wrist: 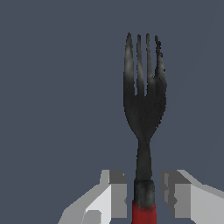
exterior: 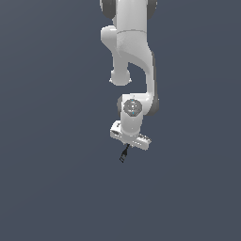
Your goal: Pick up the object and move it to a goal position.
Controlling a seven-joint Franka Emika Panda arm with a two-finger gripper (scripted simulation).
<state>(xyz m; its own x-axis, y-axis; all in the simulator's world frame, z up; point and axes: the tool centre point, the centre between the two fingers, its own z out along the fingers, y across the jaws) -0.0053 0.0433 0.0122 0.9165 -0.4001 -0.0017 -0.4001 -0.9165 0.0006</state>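
Everywhere, plain grey-blue surface (exterior: 52, 188) surrounds gripper (exterior: 126, 149).

Plain slate-grey backdrop (exterior: 47, 188) filling both views edge to edge, flat and featureless on every side of the hand. No seam between wall and floor discernible. Even, soft lighting throughout, with only a faint lighter wash across the surface.

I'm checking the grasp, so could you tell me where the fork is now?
The fork sits between the fingers of the gripper, prongs pointing away from the wrist.
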